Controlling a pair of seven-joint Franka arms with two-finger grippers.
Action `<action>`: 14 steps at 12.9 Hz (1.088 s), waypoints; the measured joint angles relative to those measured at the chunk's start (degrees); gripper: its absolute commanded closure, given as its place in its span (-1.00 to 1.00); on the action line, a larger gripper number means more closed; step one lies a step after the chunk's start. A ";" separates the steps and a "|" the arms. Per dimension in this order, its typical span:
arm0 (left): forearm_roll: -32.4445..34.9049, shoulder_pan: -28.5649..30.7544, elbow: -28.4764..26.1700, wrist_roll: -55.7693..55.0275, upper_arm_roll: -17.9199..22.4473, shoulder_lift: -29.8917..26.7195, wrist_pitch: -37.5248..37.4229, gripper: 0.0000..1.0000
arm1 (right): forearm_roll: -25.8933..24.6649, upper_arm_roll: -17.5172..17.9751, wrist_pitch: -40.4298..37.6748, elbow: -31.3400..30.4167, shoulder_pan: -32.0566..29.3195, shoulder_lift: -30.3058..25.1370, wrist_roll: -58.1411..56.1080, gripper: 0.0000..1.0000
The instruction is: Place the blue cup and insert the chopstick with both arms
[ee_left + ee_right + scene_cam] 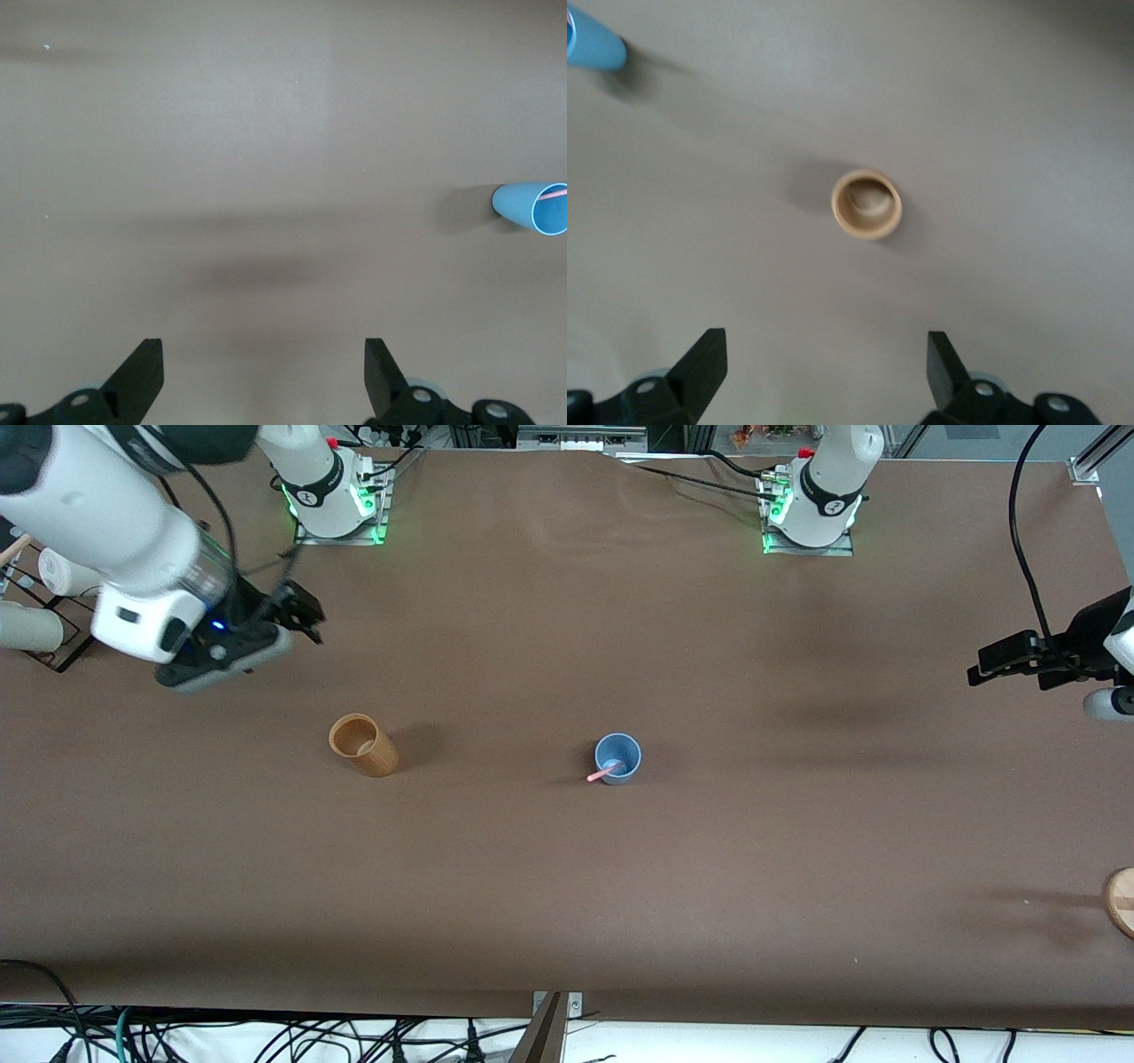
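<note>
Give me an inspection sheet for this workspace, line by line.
Surface: brown table, bare in most places.
Job's things: blue cup upright mid-table, chopstick leaning inside it.
Clutter: tan cup toward the right arm's end; round wooden item at the table's edge.
Grippers: left gripper open, over the left arm's end; right gripper open, above the tan cup's area.
Cables: black cables below the table's near edge.
Surroundings: rack with white cylinders beside the right arm.

Brown table (567, 912); cables (266, 1041) along near edge.
</note>
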 measured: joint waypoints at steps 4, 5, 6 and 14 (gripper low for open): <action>0.00 0.00 0.00 0.08 0.00 0.00 0.00 -1.00 | -0.03 -0.51 -1.20 -1.42 -3.53 -2.05 -3.88 -1.00; 0.00 0.00 0.00 0.11 0.00 0.01 0.00 -1.00 | -0.04 -1.04 -1.21 -1.42 -3.59 -2.06 -3.93 -1.00; 0.00 0.00 0.00 0.15 0.00 0.05 0.00 -1.00 | -0.04 -1.53 -1.21 -1.42 -3.62 -2.05 -3.98 -1.00; 0.00 0.00 0.00 0.22 0.00 0.19 0.00 -1.00 | -1.12 -2.18 -1.20 -1.02 -3.64 -2.05 -3.98 -1.00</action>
